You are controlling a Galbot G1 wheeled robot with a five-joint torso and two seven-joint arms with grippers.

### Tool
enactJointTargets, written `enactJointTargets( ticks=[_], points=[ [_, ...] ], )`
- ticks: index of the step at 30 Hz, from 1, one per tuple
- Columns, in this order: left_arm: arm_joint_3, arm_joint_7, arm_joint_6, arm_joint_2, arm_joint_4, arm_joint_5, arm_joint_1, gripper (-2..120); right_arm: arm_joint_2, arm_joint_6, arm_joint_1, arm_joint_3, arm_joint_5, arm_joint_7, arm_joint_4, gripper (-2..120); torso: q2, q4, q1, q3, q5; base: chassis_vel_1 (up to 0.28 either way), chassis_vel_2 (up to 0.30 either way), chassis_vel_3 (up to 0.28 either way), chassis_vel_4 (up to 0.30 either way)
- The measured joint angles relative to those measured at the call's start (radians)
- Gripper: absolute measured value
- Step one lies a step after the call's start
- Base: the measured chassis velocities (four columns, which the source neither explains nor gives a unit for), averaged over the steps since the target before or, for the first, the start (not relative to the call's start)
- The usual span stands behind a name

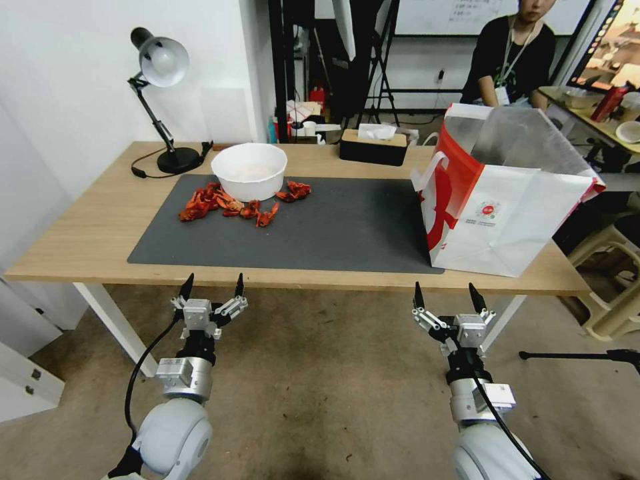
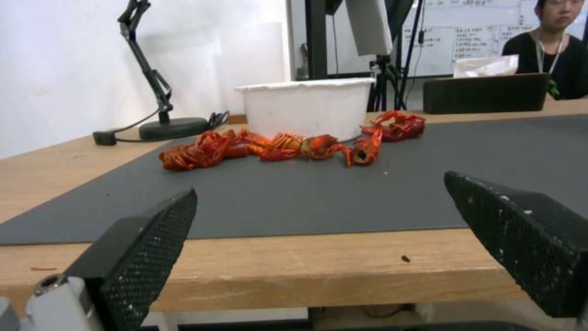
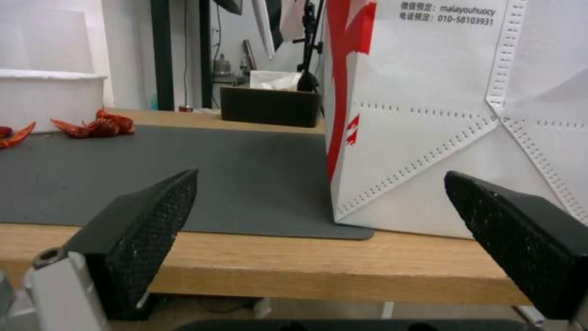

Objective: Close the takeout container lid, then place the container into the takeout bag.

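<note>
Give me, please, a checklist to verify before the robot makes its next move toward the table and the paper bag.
1. Left claw ready: ok. It is open, holds nothing and hangs before the near edge of the wooden table.
2. Right claw ready: ok. It is open and holds nothing, and the bag is ahead of it.
3. White paper bag with red sides ready: ok. It stands upright at the table's right end with its mouth open.
4. Room inside the bag: cannot tell. Its bottom is hidden.
5. Box to close found: not ok. The dark grey mat bears a round white bowl and red crayfish.
</note>
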Motion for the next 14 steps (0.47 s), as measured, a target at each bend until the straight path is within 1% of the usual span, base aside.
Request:
enactJointTargets(
  ticks=[14],
  points=[
    [-0.001,0.003,-0.002,-0.001,0.001,0.000,0.001,100,0.000,-0.002,0.001,0.000,0.003,-0.002,0.000,100,0.000,-0.0001,0.000,0.000,-0.0001,0.000,0.000,0.000,0.000]
  ],
)
